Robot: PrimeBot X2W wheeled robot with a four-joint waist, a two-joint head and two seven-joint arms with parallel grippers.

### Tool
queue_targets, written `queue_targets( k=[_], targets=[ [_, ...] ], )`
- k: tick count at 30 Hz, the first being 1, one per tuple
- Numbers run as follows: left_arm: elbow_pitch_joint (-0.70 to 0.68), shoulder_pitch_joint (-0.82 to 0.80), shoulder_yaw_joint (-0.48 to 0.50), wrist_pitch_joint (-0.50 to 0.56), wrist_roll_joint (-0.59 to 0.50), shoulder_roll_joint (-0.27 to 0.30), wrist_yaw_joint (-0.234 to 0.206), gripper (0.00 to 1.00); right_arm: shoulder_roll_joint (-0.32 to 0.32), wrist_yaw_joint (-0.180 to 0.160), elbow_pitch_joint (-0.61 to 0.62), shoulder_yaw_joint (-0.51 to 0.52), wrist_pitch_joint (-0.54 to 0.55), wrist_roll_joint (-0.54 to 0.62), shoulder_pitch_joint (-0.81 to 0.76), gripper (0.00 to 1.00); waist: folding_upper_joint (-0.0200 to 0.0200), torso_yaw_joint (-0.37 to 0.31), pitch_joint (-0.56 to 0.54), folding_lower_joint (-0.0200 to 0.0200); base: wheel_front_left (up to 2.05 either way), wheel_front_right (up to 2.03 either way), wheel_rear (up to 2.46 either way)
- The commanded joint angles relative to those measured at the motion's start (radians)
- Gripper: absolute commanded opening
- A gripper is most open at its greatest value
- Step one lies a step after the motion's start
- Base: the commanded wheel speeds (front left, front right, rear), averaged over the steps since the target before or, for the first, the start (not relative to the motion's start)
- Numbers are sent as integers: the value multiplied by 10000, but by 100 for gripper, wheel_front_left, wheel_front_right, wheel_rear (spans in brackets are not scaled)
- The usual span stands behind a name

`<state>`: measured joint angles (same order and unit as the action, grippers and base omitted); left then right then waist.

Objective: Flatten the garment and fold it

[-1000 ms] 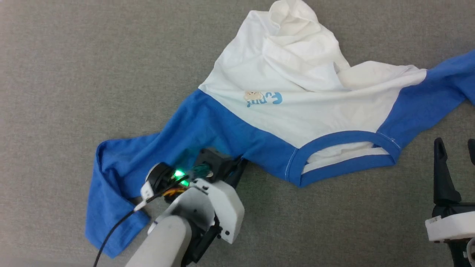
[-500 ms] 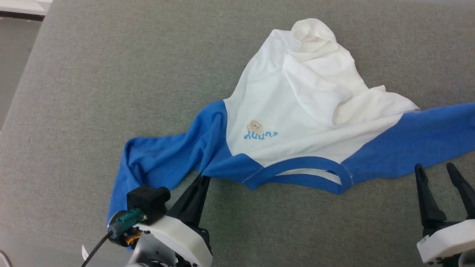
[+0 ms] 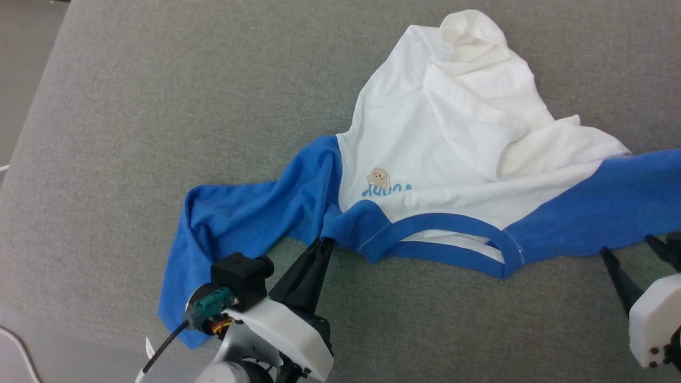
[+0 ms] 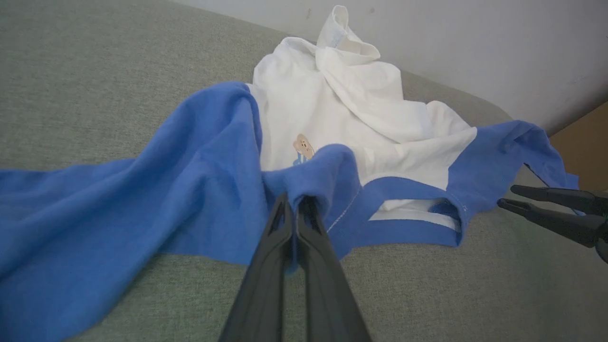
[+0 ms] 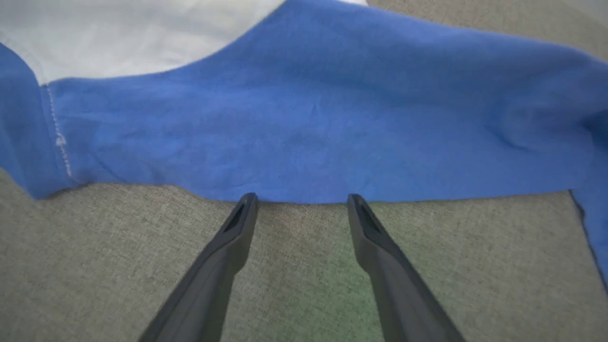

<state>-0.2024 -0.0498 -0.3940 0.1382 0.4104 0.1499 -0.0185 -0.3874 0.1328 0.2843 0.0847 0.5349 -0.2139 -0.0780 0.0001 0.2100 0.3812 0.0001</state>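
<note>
The garment (image 3: 457,133) lies crumpled on the grey surface, white body bunched toward the back, blue sleeves spread left and right, blue-trimmed neck opening (image 3: 452,242) facing me. My left gripper (image 3: 325,243) is shut on a fold of the blue shoulder (image 4: 313,180) just left of the collar, and the cloth rises in a small hump there. My right gripper (image 5: 301,199) is open, its fingertips at the near edge of the right blue sleeve (image 5: 332,123), resting low over the surface. In the left wrist view the right gripper (image 4: 506,197) appears at the far right.
The grey fabric-covered surface (image 3: 159,106) stretches all round the shirt; its left edge (image 3: 32,122) runs diagonally at the far left. A pale wall (image 4: 475,47) stands behind the surface, and something brown (image 4: 584,142) shows at its right end.
The head camera shifted. My left gripper stays shut on the blue shoulder, which has bunched toward the collar. The right gripper has come closer to the right sleeve's edge.
</note>
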Motion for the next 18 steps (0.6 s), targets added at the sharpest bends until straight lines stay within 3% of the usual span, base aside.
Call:
queue_targets(
  k=[1, 12, 13, 14, 15, 18],
  targets=[
    [76, -198, -43, -117, -92, -86, 52, 0, -137, -21, 49, -36, 105, -80, 276, 100, -1, 177, 254, -1, 0, 0, 0],
    [461, -476, -199, -455, 2, -338, 53, 0, -1168, -21, -792, -902, 2193, -588, 798, 100, -1, 591, 609, -1, 0, 0, 0],
    [479, -489, -199, -471, 13, -340, 55, 0, -1311, -21, -809, -1040, 2478, -688, 784, 42, -1, 615, 611, -1, 0, 0, 0],
    [489, -501, -190, -495, 26, -343, 51, 0, -1401, -21, -807, -1090, 2691, -777, 796, 27, -1, 632, 612, -1, 0, 0, 0],
    [498, -514, -182, -512, 43, -345, 53, 0, -1496, -21, -785, -1161, 2874, -863, 809, 0, -1, 645, 613, -1, 0, 0, 0],
    [509, -545, -135, -594, 105, -347, 58, 0, -1563, -21, -713, -1073, 3024, -1010, 945, 0, -1, 632, 612, -1, 0, 0, 0]
  ],
)
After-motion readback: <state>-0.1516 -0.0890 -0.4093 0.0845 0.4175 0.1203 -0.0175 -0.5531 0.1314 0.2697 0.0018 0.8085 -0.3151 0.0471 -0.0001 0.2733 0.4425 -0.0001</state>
